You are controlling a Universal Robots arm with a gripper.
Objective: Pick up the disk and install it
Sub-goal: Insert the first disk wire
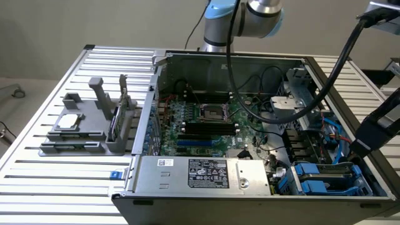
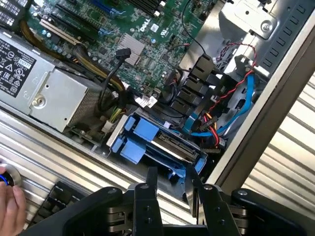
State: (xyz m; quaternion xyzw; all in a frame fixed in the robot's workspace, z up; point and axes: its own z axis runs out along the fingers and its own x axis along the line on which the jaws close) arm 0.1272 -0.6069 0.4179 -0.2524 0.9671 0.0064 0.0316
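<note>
Now gripper (image 2: 171, 173) poised close to disk (image 2: 170, 142); fingers (image 2: 151, 179) partly apart, nothing held between them; disk stands on edge in blue carrier, seated in drive bay at corner of computer case (image 1: 250, 199), beside power supply (image 1: 168, 176), toward exterior view's right; blue and red cables (image 2: 236, 105) alongside.
</note>
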